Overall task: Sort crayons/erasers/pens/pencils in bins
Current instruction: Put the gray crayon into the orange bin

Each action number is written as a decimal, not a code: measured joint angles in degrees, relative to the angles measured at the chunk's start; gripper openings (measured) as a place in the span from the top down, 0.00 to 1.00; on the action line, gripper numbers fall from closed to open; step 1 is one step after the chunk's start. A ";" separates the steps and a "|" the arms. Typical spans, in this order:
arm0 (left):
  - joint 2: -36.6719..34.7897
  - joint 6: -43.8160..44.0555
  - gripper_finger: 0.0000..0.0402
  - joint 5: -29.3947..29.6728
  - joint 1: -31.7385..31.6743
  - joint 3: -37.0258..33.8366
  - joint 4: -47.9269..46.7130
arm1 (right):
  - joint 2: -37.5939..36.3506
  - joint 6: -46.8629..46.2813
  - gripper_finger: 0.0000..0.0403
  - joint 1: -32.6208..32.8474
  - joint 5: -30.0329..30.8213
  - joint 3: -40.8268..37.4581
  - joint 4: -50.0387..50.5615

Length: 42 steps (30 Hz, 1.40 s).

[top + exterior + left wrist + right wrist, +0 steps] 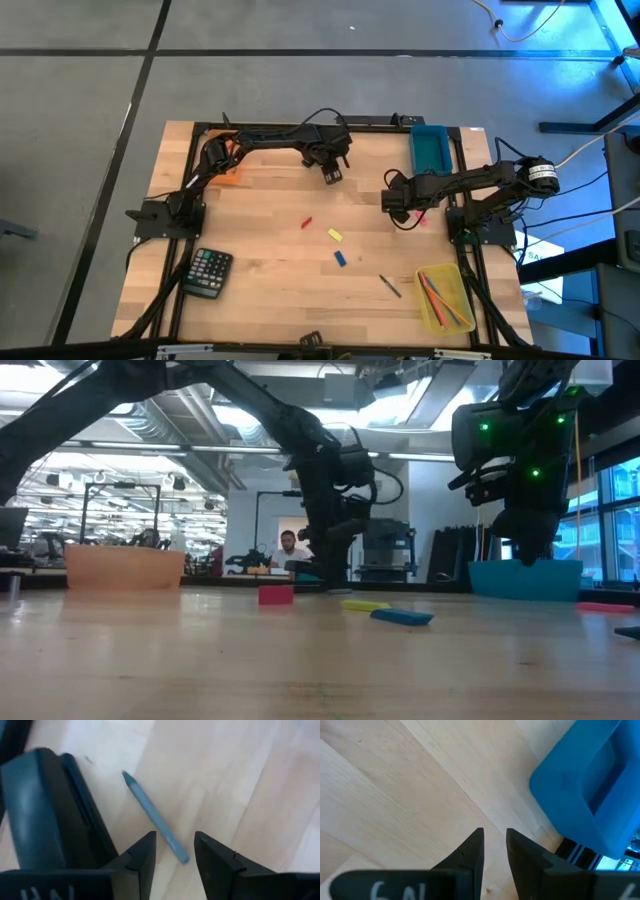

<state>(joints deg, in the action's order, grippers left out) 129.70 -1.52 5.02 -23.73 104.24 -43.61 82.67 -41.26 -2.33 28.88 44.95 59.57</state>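
The left claw point(175, 857) is held slightly apart just above a blue-grey pen point(155, 817) lying on the surface point(270, 255). It should be centred across the shaft before closing. The right claw point(494, 851), nearly together and empty, waits beside the teal bin point(431, 147).

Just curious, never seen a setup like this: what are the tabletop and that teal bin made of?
The tabletop looks like pale wood with a smooth matte finish: parallel grain lines and plank seams show in both wrist views. The teal bin looks like moulded plastic: one even colour, rounded corners, a soft sheen along its rim. Probably hard plastic, though the pictures cannot settle that.
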 joint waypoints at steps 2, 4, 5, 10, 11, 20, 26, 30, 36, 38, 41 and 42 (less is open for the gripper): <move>0.01 2.98 0.68 0.00 0.12 0.03 1.60 | 0.00 0.05 0.79 0.00 -0.04 0.00 0.00; 0.38 5.02 0.68 0.02 0.26 0.03 2.06 | 0.00 0.07 0.79 0.00 -0.04 0.00 -0.02; 0.71 6.02 0.68 0.00 0.31 0.03 1.99 | 0.00 0.03 0.79 0.00 -0.01 0.00 -0.02; 1.48 7.48 0.68 2.26 0.71 -0.01 -0.95 | 0.00 -0.02 0.79 0.16 -0.04 0.02 -0.06; 1.45 7.64 0.68 2.44 0.72 0.01 -1.63 | 0.00 0.00 0.79 0.35 -0.04 0.02 -0.04; 1.43 7.08 0.69 5.17 2.64 -0.78 -2.94 | 0.00 -0.43 0.79 2.60 0.33 0.02 -0.58; 1.43 3.49 0.74 0.22 5.48 -0.78 -3.02 | 0.00 -0.30 0.79 3.34 3.02 0.04 -1.64; 1.43 3.72 0.76 0.18 7.97 -0.21 -5.15 | 0.00 0.71 0.79 3.34 3.16 0.04 -1.61; 1.43 -0.71 0.77 4.34 10.54 3.98 -9.54 | 0.00 2.59 0.79 3.34 3.54 0.04 -1.55; 1.43 -3.30 0.77 6.91 10.91 5.64 -9.71 | 0.00 2.62 0.79 3.33 3.66 0.04 -1.55; 1.43 -2.51 0.77 8.38 10.12 6.63 -6.55 | 0.00 2.38 0.79 3.34 4.49 0.04 -1.55; 1.43 -1.25 0.77 7.94 9.30 6.63 -4.85 | 0.00 2.06 0.79 3.34 4.51 0.04 -1.55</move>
<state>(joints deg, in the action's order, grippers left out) 131.13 -2.77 12.95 -14.42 110.87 -48.46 82.67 -39.21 1.02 33.39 44.99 58.02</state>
